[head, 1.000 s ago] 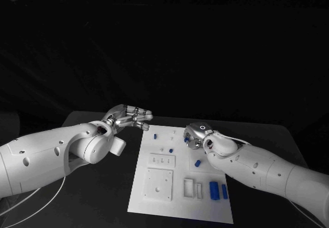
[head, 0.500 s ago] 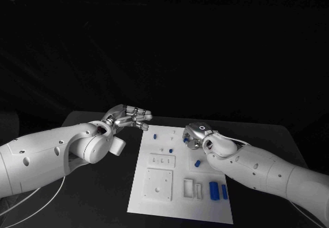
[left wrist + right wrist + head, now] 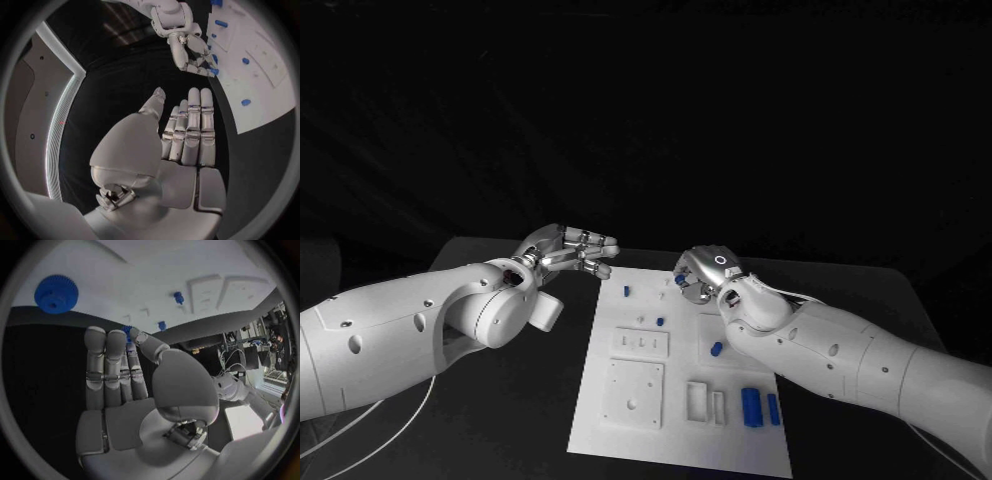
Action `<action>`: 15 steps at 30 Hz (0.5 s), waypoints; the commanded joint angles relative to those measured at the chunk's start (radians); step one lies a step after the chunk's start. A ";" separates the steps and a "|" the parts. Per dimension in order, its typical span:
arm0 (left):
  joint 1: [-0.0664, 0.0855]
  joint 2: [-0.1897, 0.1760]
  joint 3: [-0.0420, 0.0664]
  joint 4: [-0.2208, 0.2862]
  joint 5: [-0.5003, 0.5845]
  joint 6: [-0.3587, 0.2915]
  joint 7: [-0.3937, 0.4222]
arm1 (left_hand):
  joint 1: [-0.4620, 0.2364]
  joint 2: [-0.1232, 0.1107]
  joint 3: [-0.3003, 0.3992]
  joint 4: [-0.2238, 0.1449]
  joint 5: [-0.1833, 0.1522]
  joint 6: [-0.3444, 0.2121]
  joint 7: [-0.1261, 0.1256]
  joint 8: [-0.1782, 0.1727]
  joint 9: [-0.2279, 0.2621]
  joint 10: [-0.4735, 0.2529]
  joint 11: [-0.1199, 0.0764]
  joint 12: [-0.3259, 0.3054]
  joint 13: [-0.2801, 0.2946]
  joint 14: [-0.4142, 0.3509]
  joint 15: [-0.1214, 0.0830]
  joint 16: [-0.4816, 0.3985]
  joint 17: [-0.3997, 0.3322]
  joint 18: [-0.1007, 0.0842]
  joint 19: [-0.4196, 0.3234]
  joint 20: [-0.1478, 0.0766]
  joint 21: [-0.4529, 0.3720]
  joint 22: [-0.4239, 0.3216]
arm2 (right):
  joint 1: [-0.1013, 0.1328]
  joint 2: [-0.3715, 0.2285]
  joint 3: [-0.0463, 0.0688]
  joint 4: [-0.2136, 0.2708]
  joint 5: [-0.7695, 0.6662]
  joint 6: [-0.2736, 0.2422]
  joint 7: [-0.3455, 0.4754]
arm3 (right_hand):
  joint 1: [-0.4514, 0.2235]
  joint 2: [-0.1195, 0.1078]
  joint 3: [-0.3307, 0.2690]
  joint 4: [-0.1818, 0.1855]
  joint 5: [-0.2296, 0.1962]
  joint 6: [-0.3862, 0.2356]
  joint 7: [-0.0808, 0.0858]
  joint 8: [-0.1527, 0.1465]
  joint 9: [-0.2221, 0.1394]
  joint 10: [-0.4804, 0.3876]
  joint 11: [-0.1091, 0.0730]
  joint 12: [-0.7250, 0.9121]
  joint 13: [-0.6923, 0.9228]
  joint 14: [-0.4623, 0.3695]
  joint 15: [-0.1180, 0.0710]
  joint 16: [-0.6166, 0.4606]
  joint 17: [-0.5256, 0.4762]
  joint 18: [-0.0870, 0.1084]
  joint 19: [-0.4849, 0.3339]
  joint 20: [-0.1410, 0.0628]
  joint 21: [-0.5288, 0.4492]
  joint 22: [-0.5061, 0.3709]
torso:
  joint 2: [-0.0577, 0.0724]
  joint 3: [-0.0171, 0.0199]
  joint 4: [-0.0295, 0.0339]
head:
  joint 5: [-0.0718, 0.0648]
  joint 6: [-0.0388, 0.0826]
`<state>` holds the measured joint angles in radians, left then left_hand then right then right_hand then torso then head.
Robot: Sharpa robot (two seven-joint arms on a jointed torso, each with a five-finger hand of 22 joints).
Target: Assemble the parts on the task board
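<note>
The white task board lies in the middle of the black table. On it are small blue parts: a peg, another peg, a short piece and two long bars side by side. A blue gear lies flat on the board. My right hand hovers over the board's far end and pinches a small blue part between thumb and fingertip. My left hand hangs beyond the board's far left corner, with its fingers straight and nothing in it.
White raised blocks and slotted holders stand on the near half of the board. Bare black table lies on both sides of the board. My two forearms reach in from the left and right sides.
My right hand has risen a little and moved towards the far end of the board, carrying the small blue part. The left hand has hardly moved.
</note>
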<state>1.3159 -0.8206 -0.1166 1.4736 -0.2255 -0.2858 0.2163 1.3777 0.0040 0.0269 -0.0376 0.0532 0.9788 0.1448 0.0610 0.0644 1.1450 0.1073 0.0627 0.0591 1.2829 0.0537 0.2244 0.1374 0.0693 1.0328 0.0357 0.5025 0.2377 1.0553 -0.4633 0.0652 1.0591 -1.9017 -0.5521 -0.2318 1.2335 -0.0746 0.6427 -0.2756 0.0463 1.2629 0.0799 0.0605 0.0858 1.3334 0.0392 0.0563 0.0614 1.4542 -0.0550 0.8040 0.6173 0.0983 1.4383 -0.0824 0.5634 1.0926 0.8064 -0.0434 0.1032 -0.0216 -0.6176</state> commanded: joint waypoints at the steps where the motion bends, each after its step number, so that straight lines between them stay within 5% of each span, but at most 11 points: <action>1: 0.002 0.004 0.001 0.002 -0.003 0.013 0.005 | 0.003 0.006 0.000 -0.004 -0.001 -0.002 0.004 0.002 0.002 -0.007 0.001 -0.005 0.000 0.003 -0.001 0.000 0.001 0.006 -0.009 -0.002 0.004 -0.001 | 0.002 0.009 0.000 -0.005 -0.027 -0.040 -0.040 | 0.004 0.000 0.006 -0.002 0.002 0.007 -0.002 0.004 -0.002 0.026 -0.017 0.003 0.002 -0.002 -0.007 -0.004 0.001 0.004 0.004 -0.006 -0.004 0.001 | 0.003 -0.0008 0.0024 | -0.001 -0.002; 15: 0.013 0.010 0.002 0.007 -0.003 0.015 0.006 | 0.003 0.006 0.000 -0.004 -0.001 -0.002 0.004 0.002 0.002 -0.007 0.001 -0.005 0.000 0.003 -0.001 0.000 0.001 0.006 -0.009 -0.002 0.004 -0.001 | 0.004 0.044 0.000 -0.046 -0.025 -0.020 -0.031 | 0.004 0.001 0.002 -0.002 0.002 0.005 -0.002 0.004 -0.004 0.024 -0.017 0.003 0.002 0.000 -0.007 -0.010 0.006 0.003 0.012 -0.005 -0.022 0.031 | 0.012 -0.0050 0.0076 | 0.003 -0.007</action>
<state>1.3269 -0.8133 -0.1159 1.4769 -0.2256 -0.2854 0.2163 1.3777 0.0040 0.0269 -0.0376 0.0532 0.9788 0.1447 0.0610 0.0644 1.1450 0.1073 0.0627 0.0591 1.2828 0.0537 0.2244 0.1372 0.0692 1.0291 0.0320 0.5025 0.2378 1.0597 -0.4215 0.0654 1.0158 -1.9112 -0.5721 -0.2589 1.2334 -0.0749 0.6425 -0.2756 0.0425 1.2628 0.0800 0.0576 0.0805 1.3333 0.0390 0.0556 0.0628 1.4543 -0.0549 0.7994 0.6222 0.0909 1.4421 -0.0859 0.5449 1.1225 0.8151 -0.0471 0.1089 -0.0195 -0.6230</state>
